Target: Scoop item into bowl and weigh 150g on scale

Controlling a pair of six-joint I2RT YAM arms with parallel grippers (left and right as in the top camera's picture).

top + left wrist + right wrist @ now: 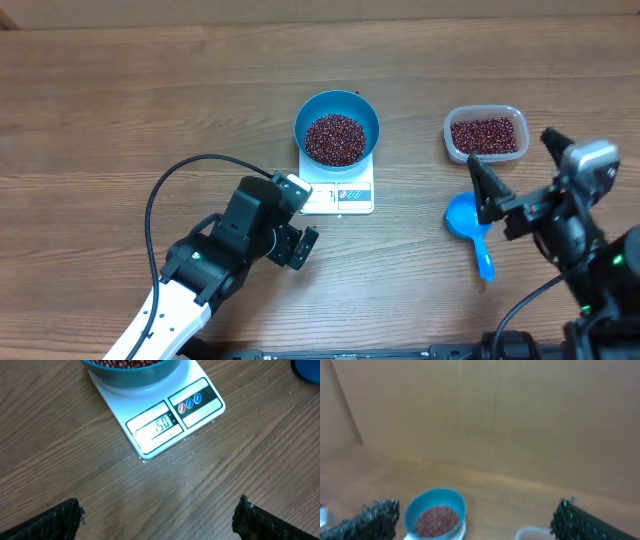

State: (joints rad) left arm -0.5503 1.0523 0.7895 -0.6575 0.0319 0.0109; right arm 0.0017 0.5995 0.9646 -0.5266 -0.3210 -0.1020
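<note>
The bright blue round bowl (368,110) of red-brown beans (335,139) sat on the white square scale (340,198) for weighing — left tool (157,520) and right tool (474,512) both gaped, empty.

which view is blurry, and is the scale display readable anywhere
Right wrist: soft and blurred throughout, the bowl and beans smeared. Left wrist: sharp, the scale display legible, showing 150. Overhead: evenly lit, but the display is too small to read.
</note>
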